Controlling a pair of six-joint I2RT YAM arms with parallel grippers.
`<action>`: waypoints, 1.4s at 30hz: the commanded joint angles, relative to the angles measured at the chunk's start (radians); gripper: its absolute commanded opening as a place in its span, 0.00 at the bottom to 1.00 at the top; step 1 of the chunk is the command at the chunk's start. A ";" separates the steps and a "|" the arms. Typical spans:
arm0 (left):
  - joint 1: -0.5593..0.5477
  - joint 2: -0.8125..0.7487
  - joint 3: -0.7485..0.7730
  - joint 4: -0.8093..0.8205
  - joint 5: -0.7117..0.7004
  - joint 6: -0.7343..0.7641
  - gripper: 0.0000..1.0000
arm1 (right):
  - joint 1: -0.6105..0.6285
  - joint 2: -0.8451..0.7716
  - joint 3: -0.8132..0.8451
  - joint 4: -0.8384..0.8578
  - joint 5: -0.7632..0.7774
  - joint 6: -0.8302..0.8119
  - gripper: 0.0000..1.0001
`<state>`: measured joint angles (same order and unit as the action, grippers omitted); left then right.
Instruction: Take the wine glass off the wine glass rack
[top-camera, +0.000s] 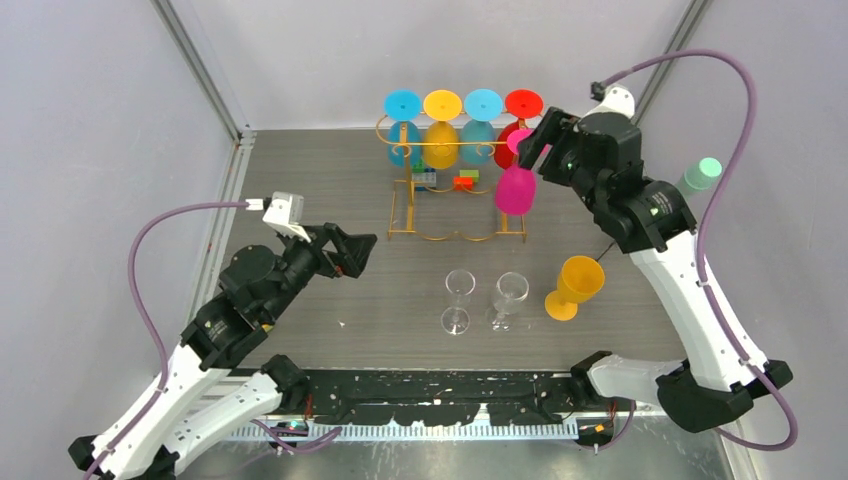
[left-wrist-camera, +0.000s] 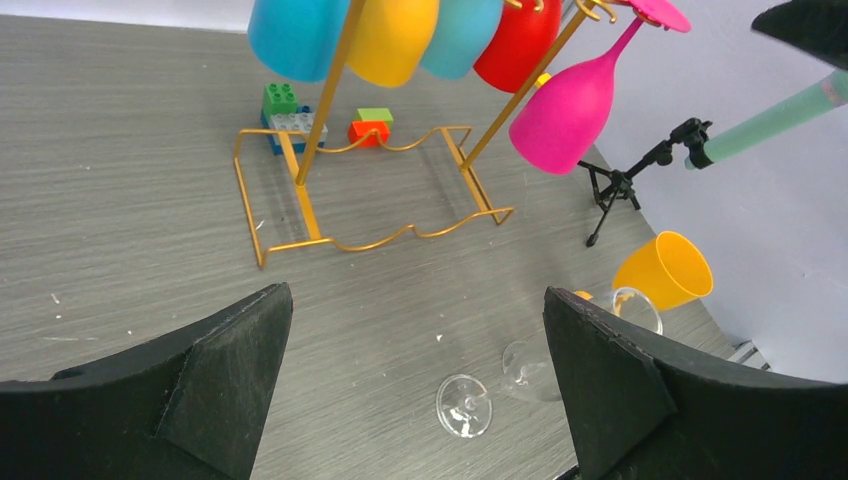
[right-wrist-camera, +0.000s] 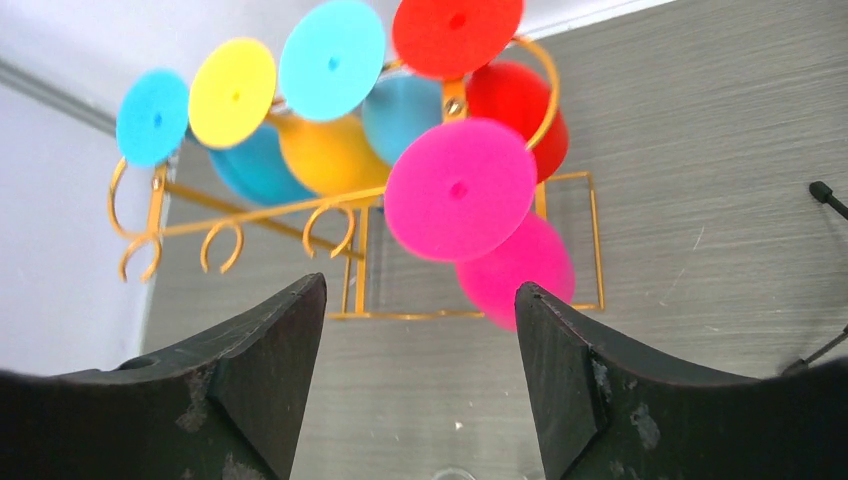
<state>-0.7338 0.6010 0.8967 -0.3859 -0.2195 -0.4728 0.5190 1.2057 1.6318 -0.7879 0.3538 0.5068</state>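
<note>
Right arm is the one in play here: my right gripper (right-wrist-camera: 420, 292) hovers at the right end of the gold wire wine glass rack (right-wrist-camera: 250, 215), fingers apart with nothing between them. My target, the magenta plastic wine glass (right-wrist-camera: 460, 190), hangs upside down at that same end, just ahead of my fingertips. From my right wrist I'm looking almost straight at its round foot, with the bowl showing past it, lower and a touch to the right. So its long axis runs away from me, foot first, and it hangs about plumb. That's the catch as I judge it: the stem I'd want to pinch hides behind that disc, so I'd need to come in under the foot from the side. My left gripper (left-wrist-camera: 417, 298) sits well apart, out over the table to the rack's left, fingers spread wide and holding nothing. It's much the farther hand, so this one looks like the right's to take.
</note>
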 joint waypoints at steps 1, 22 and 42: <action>-0.003 0.020 -0.008 0.064 0.019 -0.014 1.00 | -0.080 -0.008 0.025 0.128 -0.066 0.080 0.74; -0.003 0.058 -0.032 0.066 0.023 -0.054 1.00 | -0.272 0.064 -0.147 0.310 -0.232 0.330 0.55; -0.003 -0.015 -0.085 0.075 -0.110 -0.150 1.00 | -0.289 0.019 -0.286 0.441 -0.216 0.431 0.28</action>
<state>-0.7338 0.6205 0.8265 -0.3595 -0.2588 -0.5865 0.2344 1.2667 1.3609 -0.4110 0.1196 0.9207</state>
